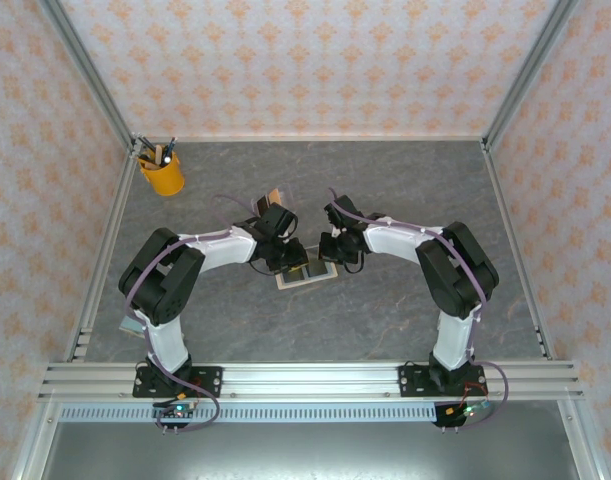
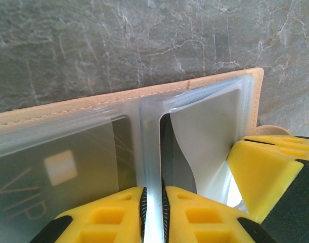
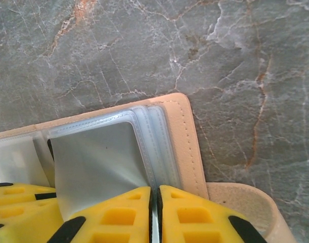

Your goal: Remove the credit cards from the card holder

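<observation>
Left claw (image 2: 153, 215) pinched narrow on the clear sleeves (image 2: 205, 121), at the fold between two pockets. Right claw (image 3: 155, 218) also narrow, clamped on the edge of the sleeve stack by the tan cover's rounded corner (tab (image 3: 245, 207) just beside it). The two claws sit close together. Holder (image 1: 307, 274) lies open and flat, mid-tabletop (image 3: 235, 76). One dark card (image 2: 58, 172) marked VIP sits inside a sleeve beside the left claw. Pen cup (image 1: 162, 176) is at the far-left corner, well apart.
</observation>
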Available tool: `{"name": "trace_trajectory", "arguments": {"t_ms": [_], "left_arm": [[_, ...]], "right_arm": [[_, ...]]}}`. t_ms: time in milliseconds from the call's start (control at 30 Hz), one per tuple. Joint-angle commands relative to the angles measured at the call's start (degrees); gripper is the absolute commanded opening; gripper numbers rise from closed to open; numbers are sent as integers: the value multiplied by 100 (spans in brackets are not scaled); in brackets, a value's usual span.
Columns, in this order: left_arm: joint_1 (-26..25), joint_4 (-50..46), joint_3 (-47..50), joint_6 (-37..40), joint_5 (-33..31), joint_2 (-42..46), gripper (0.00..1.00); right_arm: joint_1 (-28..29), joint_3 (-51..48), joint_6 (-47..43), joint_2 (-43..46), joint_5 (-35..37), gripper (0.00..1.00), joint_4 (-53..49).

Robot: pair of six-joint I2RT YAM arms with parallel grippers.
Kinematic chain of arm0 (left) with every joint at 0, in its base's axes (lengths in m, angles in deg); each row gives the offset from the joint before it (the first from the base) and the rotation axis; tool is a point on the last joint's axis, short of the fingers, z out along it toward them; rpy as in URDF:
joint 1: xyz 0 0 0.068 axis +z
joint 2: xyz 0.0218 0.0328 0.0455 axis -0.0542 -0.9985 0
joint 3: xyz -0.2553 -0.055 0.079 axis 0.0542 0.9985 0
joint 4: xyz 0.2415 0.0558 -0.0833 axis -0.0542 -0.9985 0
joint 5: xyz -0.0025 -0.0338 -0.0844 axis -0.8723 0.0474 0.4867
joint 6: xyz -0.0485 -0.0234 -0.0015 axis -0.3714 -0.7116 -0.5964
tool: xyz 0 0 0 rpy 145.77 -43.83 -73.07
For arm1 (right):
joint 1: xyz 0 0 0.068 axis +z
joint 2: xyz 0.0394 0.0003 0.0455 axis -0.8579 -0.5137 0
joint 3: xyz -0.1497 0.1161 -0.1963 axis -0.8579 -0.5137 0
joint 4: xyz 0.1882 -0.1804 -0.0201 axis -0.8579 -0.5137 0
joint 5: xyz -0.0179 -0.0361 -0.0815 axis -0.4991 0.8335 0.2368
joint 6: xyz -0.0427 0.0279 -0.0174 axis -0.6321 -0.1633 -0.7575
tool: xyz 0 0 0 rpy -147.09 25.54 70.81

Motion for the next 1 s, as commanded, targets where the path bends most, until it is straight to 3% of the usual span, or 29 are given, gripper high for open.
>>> {"name": "trace_trajectory", "arguments": {"t_ms": [0,700,967], "left_arm": [[-57,-202,-149,-1,-127,-122,19],[-46,508,34,-289,323,-210,24],[79,1060,303,-433,551,-142,15]], "right_arm": [[50,-301,88,-347,-64,13,-283],[50,-390,143,-363,-315,13,-152],[50,-405,149,-376,-199,13,-191]]}}
